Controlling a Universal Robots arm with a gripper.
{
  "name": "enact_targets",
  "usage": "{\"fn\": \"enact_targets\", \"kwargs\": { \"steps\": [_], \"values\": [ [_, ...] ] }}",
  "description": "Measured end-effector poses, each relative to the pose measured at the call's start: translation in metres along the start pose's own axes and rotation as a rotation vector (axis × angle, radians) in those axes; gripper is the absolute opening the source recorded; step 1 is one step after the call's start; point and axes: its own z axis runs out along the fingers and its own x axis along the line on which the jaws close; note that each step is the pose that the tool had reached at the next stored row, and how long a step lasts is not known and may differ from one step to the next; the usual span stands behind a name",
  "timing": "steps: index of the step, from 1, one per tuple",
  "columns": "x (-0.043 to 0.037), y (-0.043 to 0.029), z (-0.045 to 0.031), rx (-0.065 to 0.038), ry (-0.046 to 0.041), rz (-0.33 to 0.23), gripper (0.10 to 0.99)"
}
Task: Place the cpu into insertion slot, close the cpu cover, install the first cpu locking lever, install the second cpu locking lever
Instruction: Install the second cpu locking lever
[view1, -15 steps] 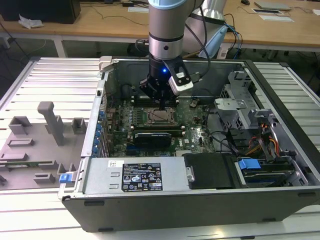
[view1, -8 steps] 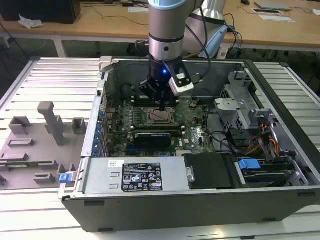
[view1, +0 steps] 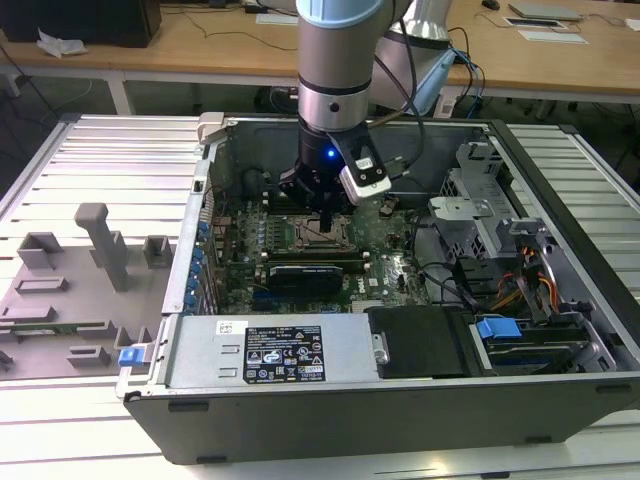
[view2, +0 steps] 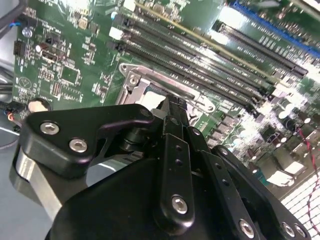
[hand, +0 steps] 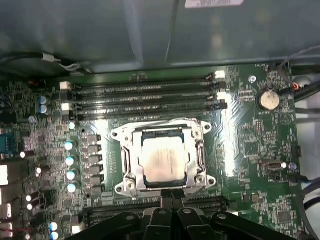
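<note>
The cpu (hand: 162, 159) lies in the insertion slot, just beside the pincer (hand: 171, 196).

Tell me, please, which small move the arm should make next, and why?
Probably lower the gripper slightly toward the insertion slot edge beside it, to engage a locking lever: the cpu already lies seated, the cpu cover lies flat over it, and the shut jaws stand at that edge.

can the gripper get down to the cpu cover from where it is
Probably yes: the gripper hangs just beside the cpu cover, which lies flat over the cpu, with nothing between them.
</note>
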Motion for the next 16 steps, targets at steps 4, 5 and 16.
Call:
{"fn": "enact_targets", "kwargs": {
  "steps": [4,5,16],
  "values": [
    [-0.0007,-0.0084,-0.0002,0.0,0.0,0.0,0.106],
    [-0.0009,-0.0109,-0.0003,0.0,0.0,0.0,0.106],
    [-0.002,-0.0137,0.0009,0.007,0.0914,0.002,0.106]
  ]
}}
